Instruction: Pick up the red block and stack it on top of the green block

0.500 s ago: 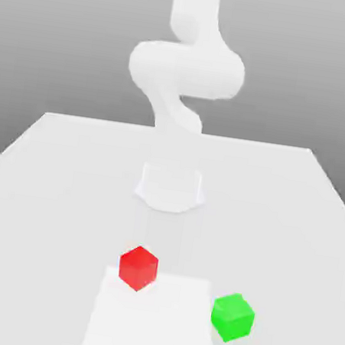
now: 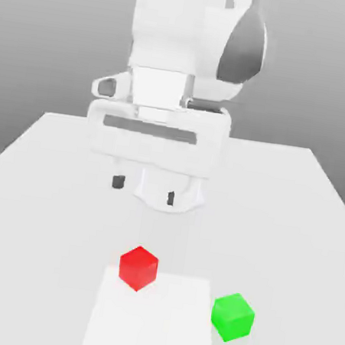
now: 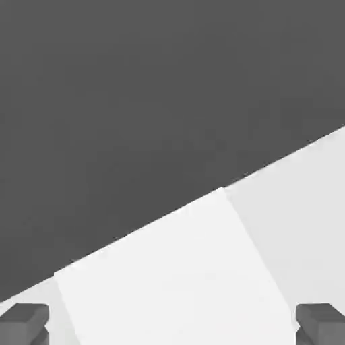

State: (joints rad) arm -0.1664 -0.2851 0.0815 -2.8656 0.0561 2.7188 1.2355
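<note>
While the gripper (image 2: 144, 190) is held wide open and empty above the table (image 2: 50, 243), the red block (image 2: 138, 268) is seen at the white sheet's (image 2: 152, 327) edge, apart from the green block (image 2: 232, 317).

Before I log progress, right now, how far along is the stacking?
Nothing looks stacked: the red block sits apart from the green block, both low at the table. Nothing is in hand; the gripper hovers with open jaws. Left: grasp red, lift it, set it on green.
</note>
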